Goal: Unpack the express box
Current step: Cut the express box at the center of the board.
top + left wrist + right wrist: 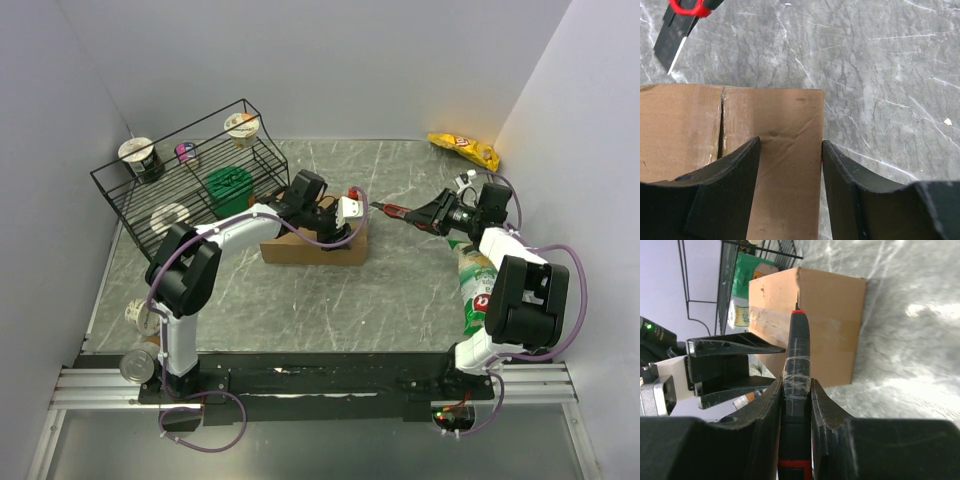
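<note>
Grey marbled table (400, 300), white walls on three sides. Mid-table sits the express box (300, 251), just in front of the wire rack (262, 165), flaps flat and shut. The taped seam (721, 120) shows a dark slit; can't tell how far it runs. Nothing is out of the box and its contents are hidden. My read: we're at the cutting stage, with opening the flaps and unloading both left.

My left hand (790, 145) is open over the box's right end, one finger above the top and the other past the edge, clamping nothing. My right hand (796, 387) is closed on the red-and-black knife (797, 340), blade aimed at the box with its tip just beside it, not touching.

The rack holds several cups (140, 157) and a green tub (228, 185). A yellow snack bag (465, 150) lies in the far right corner and a can (133, 366) by my left base.
</note>
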### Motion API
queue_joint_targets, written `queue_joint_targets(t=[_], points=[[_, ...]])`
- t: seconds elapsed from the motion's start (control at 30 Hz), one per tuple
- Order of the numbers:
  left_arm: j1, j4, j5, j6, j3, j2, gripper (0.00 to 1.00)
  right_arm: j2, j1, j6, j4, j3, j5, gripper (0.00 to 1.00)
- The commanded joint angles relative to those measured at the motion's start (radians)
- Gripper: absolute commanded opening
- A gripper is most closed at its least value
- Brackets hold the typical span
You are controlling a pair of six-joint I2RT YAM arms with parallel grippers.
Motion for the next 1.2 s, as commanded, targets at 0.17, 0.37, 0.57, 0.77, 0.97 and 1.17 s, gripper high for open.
queue_joint_targets(t=[0.17,0.37,0.57,0.77,0.97,1.17], points=[[0.002,-0.16,0.024,-0.038,-0.006,0.034,0.55,-0.005,0.031,0.014,0.057,0.016,-0.002,0.0],[0.004,-0.154,0.019,-0.049,-0.008,0.037,0.55,-0.026,0.031,-0.042,0.006,0.011,0.039,0.0],[0.004,-0.154,0.018,-0.052,-0.003,0.043,0.54,-0.037,0.032,-0.036,0.015,-0.007,0.021,0.0],[0.004,-0.151,0.013,-0.062,0.003,0.049,0.54,-0.035,0.032,-0.044,0.0,-0.001,0.016,0.0],[0.004,-0.146,0.007,-0.065,0.008,0.057,0.54,-0.035,0.032,-0.047,-0.013,-0.005,-0.014,0.0],[0.004,-0.134,-0.005,-0.081,0.011,0.065,0.53,-0.044,0.031,-0.053,-0.045,-0.007,-0.045,0.0]])
